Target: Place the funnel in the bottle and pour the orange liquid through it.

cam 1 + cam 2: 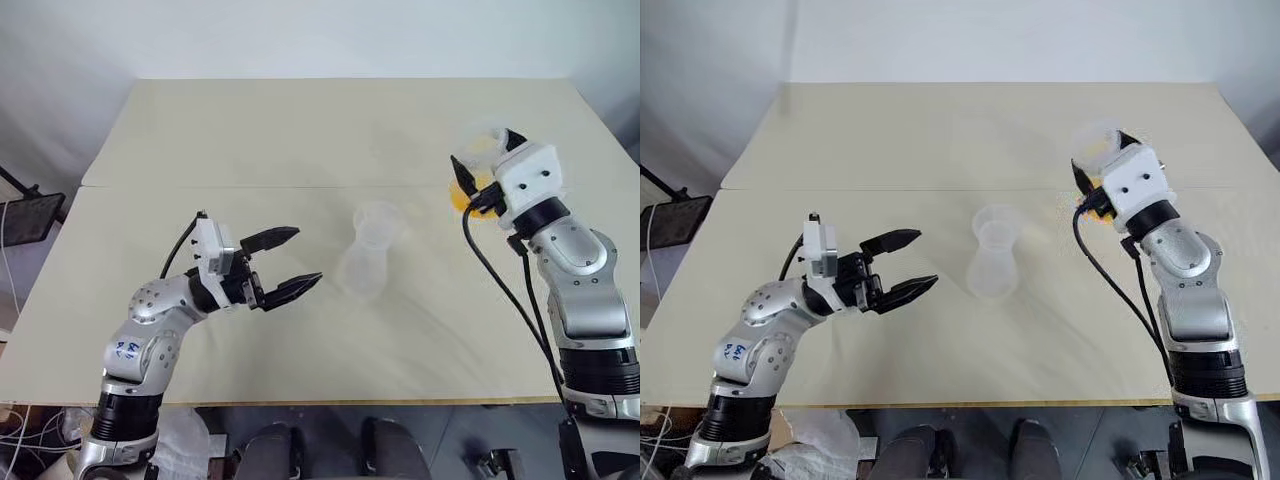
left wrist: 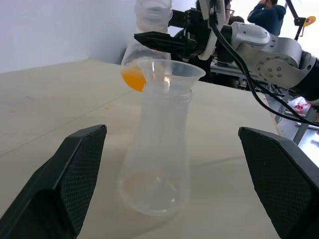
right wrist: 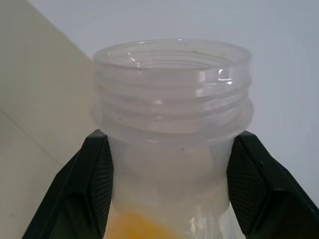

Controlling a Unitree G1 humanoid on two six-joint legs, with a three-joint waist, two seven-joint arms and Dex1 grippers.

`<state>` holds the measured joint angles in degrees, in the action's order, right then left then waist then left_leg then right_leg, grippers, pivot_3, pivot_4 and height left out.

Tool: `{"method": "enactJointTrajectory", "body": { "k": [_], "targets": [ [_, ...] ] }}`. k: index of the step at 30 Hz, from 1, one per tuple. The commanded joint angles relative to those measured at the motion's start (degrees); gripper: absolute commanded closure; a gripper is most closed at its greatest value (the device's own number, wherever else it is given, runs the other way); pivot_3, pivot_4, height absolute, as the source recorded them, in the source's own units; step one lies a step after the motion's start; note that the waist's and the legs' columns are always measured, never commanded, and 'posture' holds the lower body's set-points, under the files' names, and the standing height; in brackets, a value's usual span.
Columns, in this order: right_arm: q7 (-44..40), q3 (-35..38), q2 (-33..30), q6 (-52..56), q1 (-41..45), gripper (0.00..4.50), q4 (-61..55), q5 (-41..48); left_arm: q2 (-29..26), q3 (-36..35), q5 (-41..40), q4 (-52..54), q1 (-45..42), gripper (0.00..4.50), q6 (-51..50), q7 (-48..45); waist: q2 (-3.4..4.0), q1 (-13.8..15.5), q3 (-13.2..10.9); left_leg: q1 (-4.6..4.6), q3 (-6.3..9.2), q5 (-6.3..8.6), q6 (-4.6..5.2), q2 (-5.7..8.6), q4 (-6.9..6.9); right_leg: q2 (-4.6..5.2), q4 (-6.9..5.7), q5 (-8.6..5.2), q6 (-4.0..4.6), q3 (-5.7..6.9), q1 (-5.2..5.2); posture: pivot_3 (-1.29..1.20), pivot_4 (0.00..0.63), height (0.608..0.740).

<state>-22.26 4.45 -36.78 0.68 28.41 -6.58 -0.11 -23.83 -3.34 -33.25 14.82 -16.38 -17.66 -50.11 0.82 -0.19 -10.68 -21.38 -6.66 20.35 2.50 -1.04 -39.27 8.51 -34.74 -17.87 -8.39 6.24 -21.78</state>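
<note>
So the big beige table [image 1: 250, 330] takes up most of what I see, with a seam running across it. Near the middle stands the bottle [image 1: 362, 268], upright on its wide base, and the funnel [image 1: 379, 222] is already sitting in its neck, cup facing up. My left gripper [image 1: 283, 264] hangs just beside the bottle on my left, fingers spread wide and not touching anything, pointed at it. Over on my right, well apart from the bottle and lifted off the table, my right gripper [image 3: 164, 184] is clamped around the neck of a second clear flask [image 3: 172, 104], threaded mouth open. The orange liquid [image 2: 133, 78] sits as a small pool inside that tilted flask.
</note>
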Motion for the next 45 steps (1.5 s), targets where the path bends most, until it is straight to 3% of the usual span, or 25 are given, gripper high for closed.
{"method": "enactJointTrajectory", "body": {
  "k": [1,13,26,45],
  "targets": [
    [-0.03,-0.08,-1.43,-4.48,0.89,1.86,-3.8,-3.3,0.84,0.34,0.75,0.61,-1.05,0.0,2.06,0.7,-0.02,0.0,-0.01,0.0,0.0,0.0,0.0,-0.01,0.0,0.0,-0.01,0.0,0.0,0.0,0.0,0.0,0.15,0.74],
    [1.59,-5.41,-4.21,-14.97,1.72,1.86,-5.06,-20.01,1.81,0.83,1.48,0.52,-1.19,0.0,3.29,2.1,-0.04,-0.03,-0.03,0.0,0.0,-0.03,0.01,0.0,0.0,0.01,-0.01,0.0,0.0,0.01,0.0,0.0,0.15,0.74],
    [10.95,-6.23,-5.66,-22.85,1.88,1.86,-4.04,-37.58,2.51,1.08,1.96,0.46,-1.28,0.0,3.53,2.46,-0.09,-0.05,-0.05,0.0,0.01,-0.05,-0.03,-0.02,0.0,0.0,-0.01,0.0,0.0,0.02,0.0,0.0,0.15,0.74],
    [17.83,-6.78,-7.34,-27.72,3.21,1.86,-2.95,-47.95,2.9,1.33,2.01,0.2,-1.73,0.0,3.9,2.61,-0.1,-0.09,-0.06,0.0,0.03,-0.06,-0.04,-0.03,0.0,-0.02,-0.01,0.0,0.0,0.02,0.01,0.0,0.15,0.74]
  ]
}}
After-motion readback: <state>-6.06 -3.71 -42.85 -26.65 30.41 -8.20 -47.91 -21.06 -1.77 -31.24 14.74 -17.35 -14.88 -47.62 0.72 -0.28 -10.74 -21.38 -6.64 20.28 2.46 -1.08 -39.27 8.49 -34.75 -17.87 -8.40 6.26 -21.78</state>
